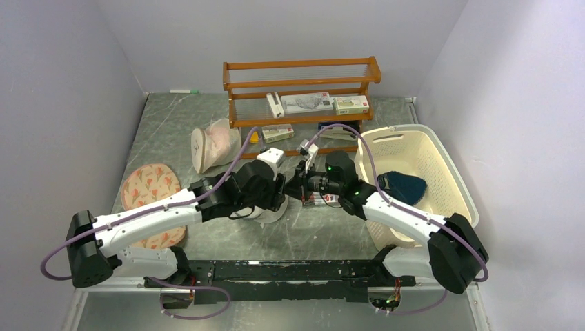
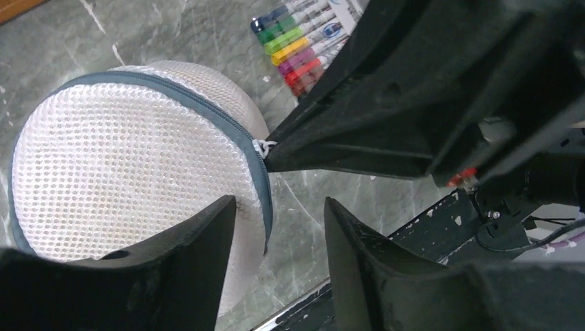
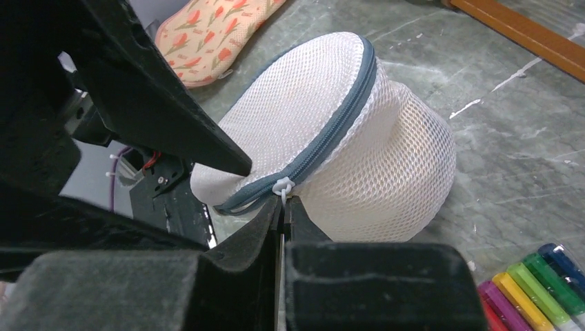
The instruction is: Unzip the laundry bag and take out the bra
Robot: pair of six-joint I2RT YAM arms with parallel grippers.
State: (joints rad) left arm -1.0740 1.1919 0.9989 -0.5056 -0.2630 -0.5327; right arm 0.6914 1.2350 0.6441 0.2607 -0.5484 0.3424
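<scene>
**Right gripper on the zip.** Your right gripper (image 3: 284,204) pinches the white zip pull (image 3: 281,185) of the laundry bag (image 3: 365,131). Its fingers are pressed together with only the tab between them, at the low near point of the grey-blue rim. That wrist camera shows you the bag tilted on the marbled grey table (image 3: 524,138), its drum wall dented beneath the zip. The stretch of zip in view is closed, and the mesh does not show what is inside.

**The other side, from the left wrist.** Your left gripper (image 2: 279,207) is about half open. One finger (image 2: 200,241) lies over the edge of the bag's honeycomb face and the other over bare table past the rim. You cannot tell whether the first touches the mesh. In this view the right gripper's tips point in from the right and meet the pull on the rim.

**The wider scene, overhead only.** Both arms meet mid-table and cover nearly all of the bag. It lies between a floral pad (image 1: 148,189) on the left and a cream basket (image 1: 394,131) on the right, which holds a dark teal cloth (image 1: 405,185). A wooden rack (image 1: 301,69) stands behind and a pinkish mesh pouch (image 1: 215,146) sits at back left. A pack of coloured markers (image 2: 300,45) lies just beside the bag, clearest from the two wrists.
</scene>
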